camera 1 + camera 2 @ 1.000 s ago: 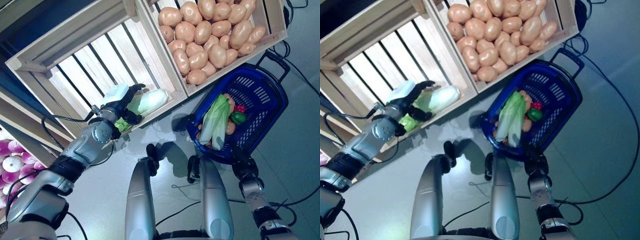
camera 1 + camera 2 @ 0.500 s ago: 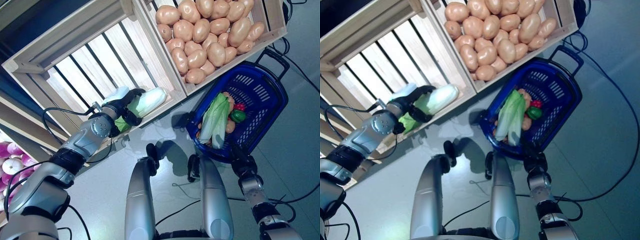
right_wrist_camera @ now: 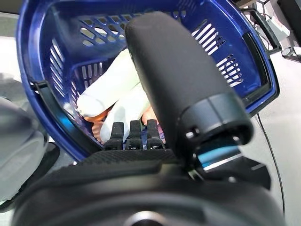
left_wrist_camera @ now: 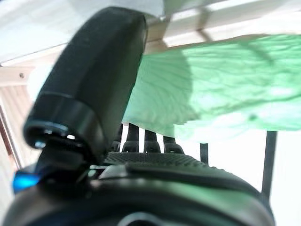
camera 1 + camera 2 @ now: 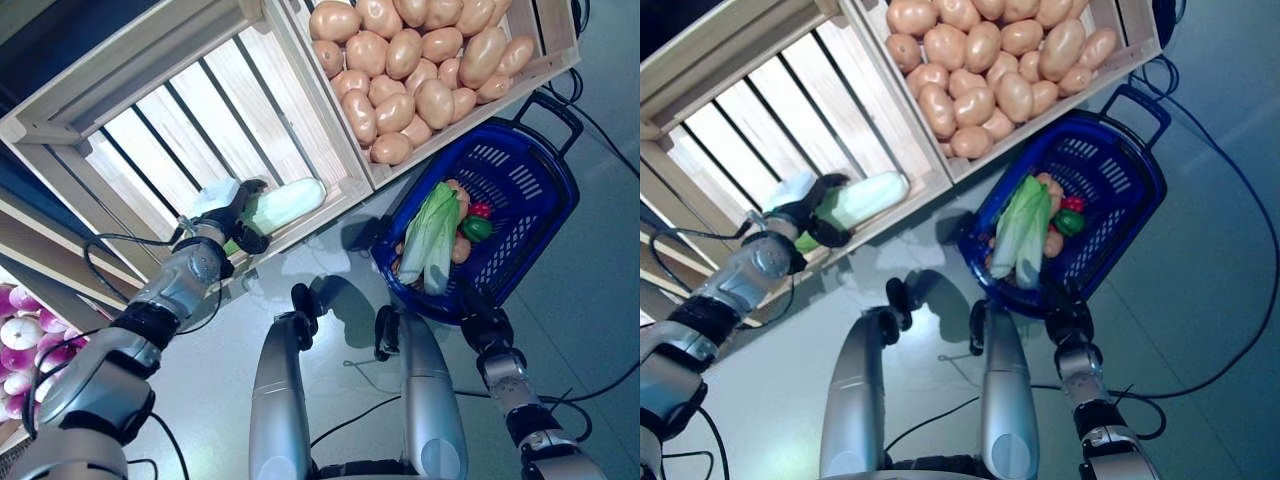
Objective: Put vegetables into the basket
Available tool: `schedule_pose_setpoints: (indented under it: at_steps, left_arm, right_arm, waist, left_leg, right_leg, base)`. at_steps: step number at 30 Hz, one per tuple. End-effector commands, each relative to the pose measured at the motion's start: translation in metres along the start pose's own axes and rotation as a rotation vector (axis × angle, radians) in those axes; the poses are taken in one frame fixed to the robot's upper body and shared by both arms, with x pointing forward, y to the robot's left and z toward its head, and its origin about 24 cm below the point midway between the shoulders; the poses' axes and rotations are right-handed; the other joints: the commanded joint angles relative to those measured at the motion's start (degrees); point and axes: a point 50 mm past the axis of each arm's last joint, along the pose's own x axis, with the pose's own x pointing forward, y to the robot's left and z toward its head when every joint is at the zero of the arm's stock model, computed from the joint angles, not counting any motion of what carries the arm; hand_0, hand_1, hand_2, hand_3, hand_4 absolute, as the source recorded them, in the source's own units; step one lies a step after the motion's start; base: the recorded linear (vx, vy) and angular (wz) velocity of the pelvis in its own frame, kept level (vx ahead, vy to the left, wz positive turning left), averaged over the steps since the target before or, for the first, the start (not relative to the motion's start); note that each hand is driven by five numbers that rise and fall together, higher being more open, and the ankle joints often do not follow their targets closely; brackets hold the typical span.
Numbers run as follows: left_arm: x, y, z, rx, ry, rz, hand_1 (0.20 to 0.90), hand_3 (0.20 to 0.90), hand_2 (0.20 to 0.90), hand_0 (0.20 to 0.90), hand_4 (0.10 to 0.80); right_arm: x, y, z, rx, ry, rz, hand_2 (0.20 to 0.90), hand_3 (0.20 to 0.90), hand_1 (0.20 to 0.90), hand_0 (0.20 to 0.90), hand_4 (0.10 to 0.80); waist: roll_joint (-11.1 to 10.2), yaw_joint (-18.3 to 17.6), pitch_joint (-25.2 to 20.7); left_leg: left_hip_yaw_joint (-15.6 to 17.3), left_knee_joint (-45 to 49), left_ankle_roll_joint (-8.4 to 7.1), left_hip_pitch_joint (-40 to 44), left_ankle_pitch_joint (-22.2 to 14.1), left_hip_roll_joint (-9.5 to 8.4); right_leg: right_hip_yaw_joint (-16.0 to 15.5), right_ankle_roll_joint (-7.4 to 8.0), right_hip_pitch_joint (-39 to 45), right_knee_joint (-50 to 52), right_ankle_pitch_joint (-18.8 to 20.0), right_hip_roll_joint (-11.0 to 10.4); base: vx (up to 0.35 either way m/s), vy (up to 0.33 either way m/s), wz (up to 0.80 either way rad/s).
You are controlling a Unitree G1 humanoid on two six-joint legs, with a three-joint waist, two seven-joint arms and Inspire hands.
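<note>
The fingertips of the left robot hand (image 5: 232, 208) are hidden under the napa cabbage (image 5: 285, 203), though in the left wrist view its thumb and fingers are seen open by the pale green leaves (image 4: 207, 89), so the cabbage is not gripped. The cabbage is long, whitish at its far end and green at the end by the hand, and it lies inside the front rim of the slatted wooden crate (image 5: 190, 120), at about 9 o'clock in the head views.

The right robot hand (image 5: 1068, 316) is seen at 5 o'clock, open at the near rim of the blue basket (image 5: 520, 185); in the right wrist view its fingers (image 3: 133, 133) are hooked over that rim with the thumb above.

In the basket are held two leafy cabbages (image 5: 430, 235) lying side by side, a green pepper (image 5: 476, 232), something small and red (image 5: 481, 212) too small to name, and brownish potatoes partly covered by the leaves.

At 12 o'clock a second crate (image 5: 545, 65) is filled with potatoes (image 5: 400, 60), its far side cut off. Purple and white onions (image 5: 20, 335) are seen at the 8 o'clock edge.
</note>
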Motion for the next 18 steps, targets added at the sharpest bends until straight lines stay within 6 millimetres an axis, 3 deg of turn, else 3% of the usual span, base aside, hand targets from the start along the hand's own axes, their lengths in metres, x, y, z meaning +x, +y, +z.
schedule_pose_setpoints:
  at_steps: [1, 7, 8, 9, 10, 18]
  left_arm:
    - [0.002, 0.029, -0.023, 0.156, 0.093, 0.216, 0.9, 0.9, 0.9, 0.9, 0.8]
    - [0.005, 0.014, -0.016, 0.212, 0.121, 0.262, 0.9, 0.9, 0.9, 0.9, 0.8]
    - [0.005, 0.012, -0.016, 0.207, 0.129, 0.265, 0.862, 0.862, 0.862, 0.862, 0.775]
    - [0.005, 0.009, -0.016, 0.2, 0.143, 0.268, 0.559, 0.559, 0.559, 0.559, 0.573]
    - [0.004, 0.005, -0.016, 0.208, 0.152, 0.275, 0.316, 0.316, 0.316, 0.316, 0.411]
    - [-0.001, -0.006, -0.017, 0.292, 0.111, 0.305, 0.3, 0.3, 0.3, 0.3, 0.4]
  right_arm:
    - [-0.005, -0.007, 0.008, 0.011, -0.041, -0.014, 0.9, 0.9, 0.9, 0.9, 0.8]
    - [-0.003, 0.009, -0.002, 0.004, -0.02, 0.013, 0.9, 0.9, 0.9, 0.9, 0.8]
    - [-0.003, 0.01, -0.003, 0.003, -0.018, 0.014, 0.9, 0.9, 0.9, 0.9, 0.8]
    - [-0.002, 0.012, -0.005, 0.002, -0.016, 0.016, 0.9, 0.9, 0.9, 0.9, 0.8]
    - [-0.002, 0.016, -0.007, 0.003, -0.012, 0.016, 0.9, 0.9, 0.9, 0.9, 0.8]
    - [-0.001, 0.021, -0.01, -0.002, -0.003, 0.019, 0.9, 0.9, 0.9, 0.9, 0.8]
  waist:
    - [-0.8, -0.1, -0.2]
    - [-1.9, -0.2, -0.2]
    - [-2.0, -0.2, -0.2]
    - [-2.1, -0.2, -0.2]
    - [-2.3, -0.2, -0.2]
    - [-2.6, -0.3, -0.2]
  left_leg:
    - [1.4, 6.4, 1.44, 2.3, -11.2, 1.21]
    - [1.0, 6.1, 1.09, 2.0, -10.7, 1.33]
    - [1.0, 6.1, 1.08, 1.9, -10.6, 1.36]
    - [0.9, 6.2, 1.11, 1.8, -10.6, 1.43]
    - [0.8, 6.2, 1.12, 1.7, -10.7, 1.43]
    - [0.9, 5.4, 0.59, 2.0, -10.3, 1.5]
  right_leg:
    - [-0.9, 0.92, 0.4, -8.2, 10.5, -0.2]
    - [-1.2, 0.98, 0.4, -8.7, 11.0, 0.1]
    - [-1.2, 0.97, 0.4, -8.7, 11.0, 0.1]
    - [-1.2, 0.92, 0.3, -8.6, 10.9, 0.2]
    - [-1.2, 0.89, 0.2, -8.5, 10.9, 0.3]
    - [-1.2, 1.18, 0.4, -9.0, 11.2, 0.6]
  base:
    - [0.005, -0.021, -0.07]
    - [0.002, -0.009, -0.02]
    - [0.0, 0.0, 0.0]
    - [0.0, 0.0, 0.0]
    - [0.0, 0.0, 0.0]
    - [0.0, -0.003, -0.01]
